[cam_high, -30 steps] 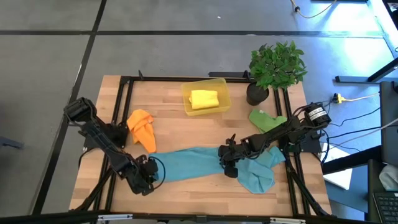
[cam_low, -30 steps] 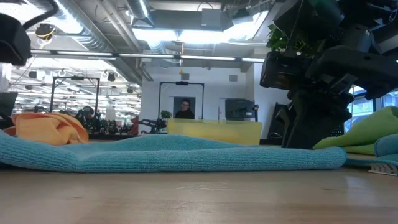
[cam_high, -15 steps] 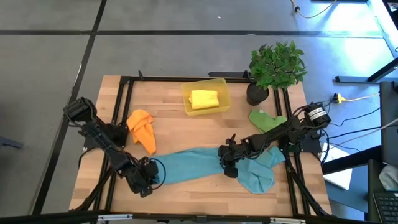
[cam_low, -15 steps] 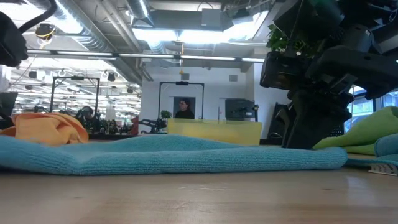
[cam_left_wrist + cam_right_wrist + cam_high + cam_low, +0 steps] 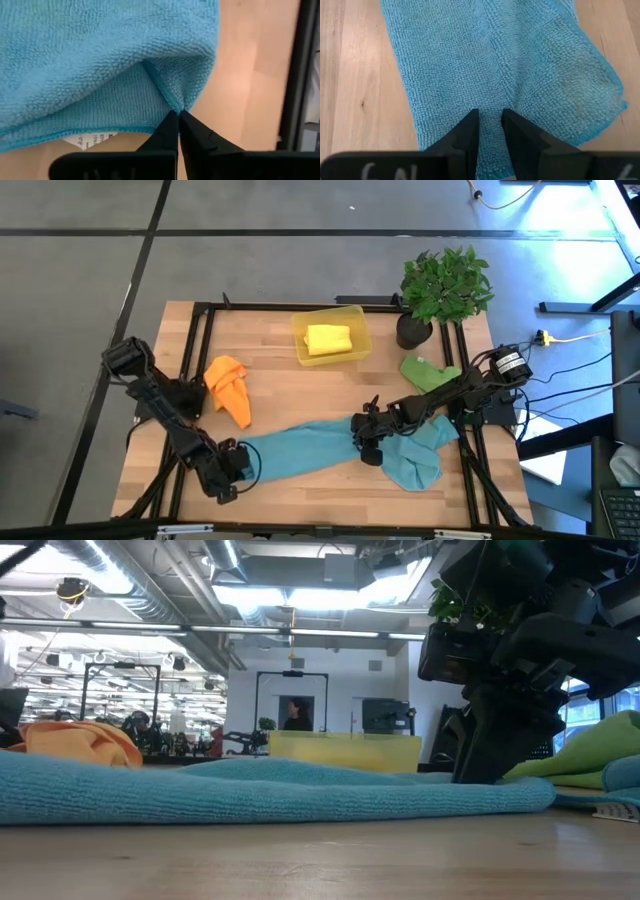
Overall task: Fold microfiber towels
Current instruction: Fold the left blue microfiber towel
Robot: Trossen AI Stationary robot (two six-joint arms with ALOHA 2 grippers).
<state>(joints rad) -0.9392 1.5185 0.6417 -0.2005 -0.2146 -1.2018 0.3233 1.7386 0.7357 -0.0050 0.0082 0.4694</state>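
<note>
A teal towel (image 5: 300,445) lies stretched in a long band across the near part of the table (image 5: 300,395). It also shows in the low view (image 5: 250,790). My left gripper (image 5: 232,470) is shut on its left end, and my right gripper (image 5: 365,448) is part open on its right end. The teal towel's right end lies bunched beside the right arm. An orange towel (image 5: 228,385) lies crumpled at the left. A green towel (image 5: 430,372) lies at the right. A folded yellow towel (image 5: 328,338) rests in the bin (image 5: 345,315). My left gripper pinches a hemmed fold (image 5: 172,102) at the teal towel's left end between its two fingertips. The fingers slant down at it from the table's left. The towel lies on the table, its label (image 5: 90,141) beside the fingers. My right gripper pinches a raised ridge of the teal towel (image 5: 490,117) between its two fingers, slanting down from the table's right. The fingers stand a little apart with cloth between them. The rest of the towel lies flat on the table beyond them.
A potted plant (image 5: 445,285) stands at the far right corner, next to the green towel. The yellow bin sits at the far middle. Bare wood lies between the bin and the teal towel. Black frame rails (image 5: 190,360) run along the table's sides.
My left gripper has shut on the teal towel's left end. It has moved a little toward the table's near left corner, drawing that end along the table with it. The towel's right end has stayed where it was.
</note>
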